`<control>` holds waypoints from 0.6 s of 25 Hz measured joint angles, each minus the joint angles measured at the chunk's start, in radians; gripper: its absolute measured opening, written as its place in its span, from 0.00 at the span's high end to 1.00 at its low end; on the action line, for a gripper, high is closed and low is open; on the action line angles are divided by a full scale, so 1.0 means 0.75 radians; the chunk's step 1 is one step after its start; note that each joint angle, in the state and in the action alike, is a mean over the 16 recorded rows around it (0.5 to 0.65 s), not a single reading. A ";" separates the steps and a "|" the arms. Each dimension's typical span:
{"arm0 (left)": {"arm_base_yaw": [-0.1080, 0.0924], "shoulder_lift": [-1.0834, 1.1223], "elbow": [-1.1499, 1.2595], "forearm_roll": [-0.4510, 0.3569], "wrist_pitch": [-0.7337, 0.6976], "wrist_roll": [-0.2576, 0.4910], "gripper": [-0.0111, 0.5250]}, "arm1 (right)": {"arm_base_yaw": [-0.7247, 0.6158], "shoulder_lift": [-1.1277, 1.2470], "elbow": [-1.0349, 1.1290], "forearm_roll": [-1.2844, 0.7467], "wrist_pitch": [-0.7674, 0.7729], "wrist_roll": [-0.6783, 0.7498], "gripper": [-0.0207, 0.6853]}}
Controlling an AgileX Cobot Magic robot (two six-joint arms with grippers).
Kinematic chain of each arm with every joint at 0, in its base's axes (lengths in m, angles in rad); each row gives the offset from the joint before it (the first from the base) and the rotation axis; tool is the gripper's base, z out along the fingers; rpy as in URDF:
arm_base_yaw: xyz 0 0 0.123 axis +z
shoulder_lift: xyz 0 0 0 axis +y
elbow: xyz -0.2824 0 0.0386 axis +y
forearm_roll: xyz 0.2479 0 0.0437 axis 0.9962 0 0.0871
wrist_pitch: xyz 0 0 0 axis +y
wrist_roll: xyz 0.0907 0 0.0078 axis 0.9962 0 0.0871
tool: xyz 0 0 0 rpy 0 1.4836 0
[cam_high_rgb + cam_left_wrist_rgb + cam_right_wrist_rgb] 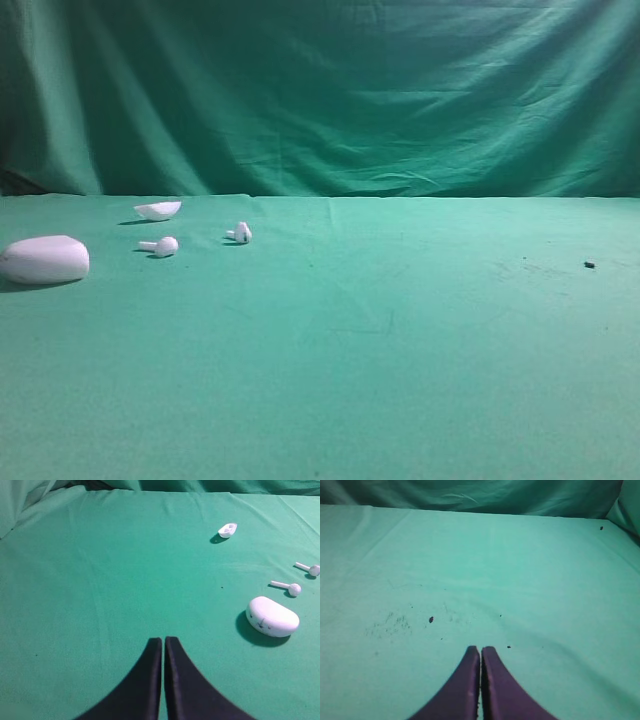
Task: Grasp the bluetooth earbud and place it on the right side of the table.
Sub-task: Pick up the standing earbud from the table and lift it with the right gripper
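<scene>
While nothing is yet held, the wide green cloth table (400, 340) carries every piece on its left half. Largest is the white pebble-shaped plastic case (45, 259), then a small white shell-like lid piece (159, 209), the plain white long-stemmed earbud (161, 245), and the tiny white bluetooth earbud with dark marks (241, 233), its stubby stem pointing left along the table. A dark speck (589, 264) lies far right. The black left gripper (163, 642) has its jaws pressed together, as does the right gripper (480, 651), over bare cloth. The target seems to lie ahead and to the right of the left jaws, well apart, so the left arm looks nearer.
</scene>
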 joint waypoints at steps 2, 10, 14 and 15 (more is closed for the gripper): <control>0.000 0.000 0.000 0.000 0.000 0.000 0.98 | 0.000 0.000 0.000 0.000 0.000 0.000 0.97; 0.000 0.000 0.000 0.000 0.000 0.000 0.98 | 0.000 0.000 0.000 0.000 0.000 0.000 0.97; 0.000 0.000 0.000 0.000 0.000 0.000 0.98 | 0.000 0.000 0.000 0.000 -0.001 0.000 0.97; 0.000 0.000 0.000 0.000 0.000 0.000 0.98 | 0.000 0.000 0.000 0.001 -0.003 0.000 0.97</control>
